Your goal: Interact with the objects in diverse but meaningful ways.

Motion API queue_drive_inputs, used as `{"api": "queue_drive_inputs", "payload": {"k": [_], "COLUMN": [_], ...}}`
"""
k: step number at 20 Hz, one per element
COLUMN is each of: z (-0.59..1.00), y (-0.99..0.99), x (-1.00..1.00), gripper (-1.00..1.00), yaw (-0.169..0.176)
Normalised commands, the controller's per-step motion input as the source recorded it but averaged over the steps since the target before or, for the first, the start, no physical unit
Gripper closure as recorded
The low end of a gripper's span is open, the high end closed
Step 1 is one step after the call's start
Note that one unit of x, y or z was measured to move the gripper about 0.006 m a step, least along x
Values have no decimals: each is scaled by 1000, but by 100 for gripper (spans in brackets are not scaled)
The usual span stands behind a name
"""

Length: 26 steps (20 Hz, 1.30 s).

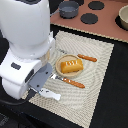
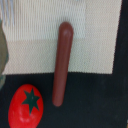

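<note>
- We see the white arm [image 1: 25, 45] filling the exterior view's left, bent low over a pale woven mat [image 1: 102, 65] spread on a dark table.
- Behind the mat lies a brown toy stove top [image 1: 107, 22] with black burners; a blue-grey pot [image 1: 69, 8] stands on it, and a pale bowl [image 1: 123, 17] sits at the exterior view's right edge.
- On the mat, a plate [image 1: 59, 61] carries the yellow-orange bread loaf [image 1: 70, 65] — the centrepiece of the setting.
- Two slim orange-brown sticks lie on the mat beside the plate, one [image 1: 87, 58] toward the stove and one [image 1: 73, 83] toward the near edge; what they are we cannot say.
- A flat white piece [image 1: 51, 94], probably the fish, lies on the mat just below the arm's head.
- In the wrist view, a brown sausage [image 2: 61, 62] lies half on the mat, half on the dark table, with the red tomato [image 2: 26, 106] just beside its far end, not touching.
- The gripper itself is visible in the exterior view, but we cannot tell whether its jaws are released or clenched.
- Our judgement: a descent onto the sausage risks nudging the tomato — round, it would roll away — and the smooth sausage could slip or pivot if pinched off-centre.
</note>
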Motion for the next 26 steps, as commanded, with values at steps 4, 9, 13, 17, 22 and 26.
{"api": "queue_drive_inputs", "payload": {"k": [4,9,13,17,22,26], "z": [-428,-479,-425,-321,-74,-156], "y": [6,11,228,274,325,237], "x": [-980,-963,-906,-779,-303,-234], "gripper": [-100,-100,-100,-100,-100,-100], "yaw": [0,-8,-14,-13,-8,0]}}
